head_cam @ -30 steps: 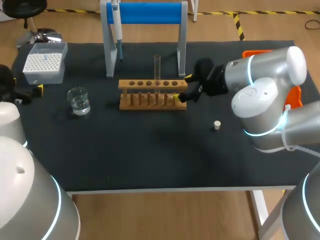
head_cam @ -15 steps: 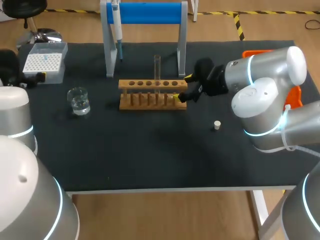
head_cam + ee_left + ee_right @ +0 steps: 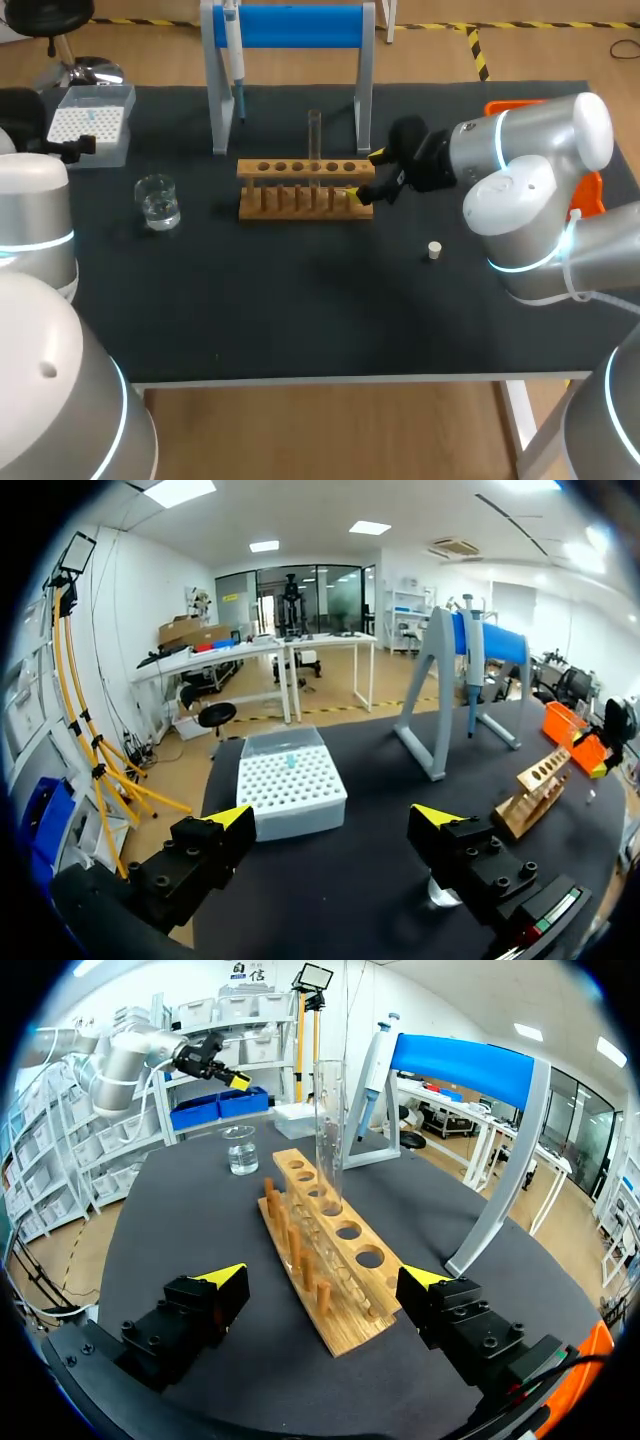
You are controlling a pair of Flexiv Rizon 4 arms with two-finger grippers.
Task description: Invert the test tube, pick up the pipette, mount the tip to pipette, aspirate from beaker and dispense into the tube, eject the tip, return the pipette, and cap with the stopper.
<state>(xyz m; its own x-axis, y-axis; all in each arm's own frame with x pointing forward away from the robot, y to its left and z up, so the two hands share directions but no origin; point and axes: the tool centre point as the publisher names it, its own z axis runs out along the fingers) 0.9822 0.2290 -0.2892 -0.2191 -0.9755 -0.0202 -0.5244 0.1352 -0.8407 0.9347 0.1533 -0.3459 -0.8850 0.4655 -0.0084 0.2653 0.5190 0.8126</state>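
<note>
- Nearest me, the small white stopper [image 3: 434, 250] lies alone on the black table [image 3: 300, 320], well apart from the rack and towards my right arm.
- The glass beaker [image 3: 157, 201] stands on the left half of the table with clear liquid in it.
- The wooden rack [image 3: 305, 188] sits mid-table. The test tube [image 3: 314, 140] stands upright in one of its middle holes.
- My right gripper [image 3: 322, 1275] sits at the rack's right end. Its fingers are spread wide, one on each side of that end, and they grip nothing.
- My left gripper [image 3: 335, 815] hangs at the table's left edge. Its fingers are also spread wide with nothing between them.
- The white tip box [image 3: 90, 124] lies just ahead of the left gripper, near the far left corner.
- Farthest off, the stand [image 3: 290, 28] with its blue bar sits behind the rack. The pipette [image 3: 234, 60] hangs from the bar's left end, tip pointing down.
</note>
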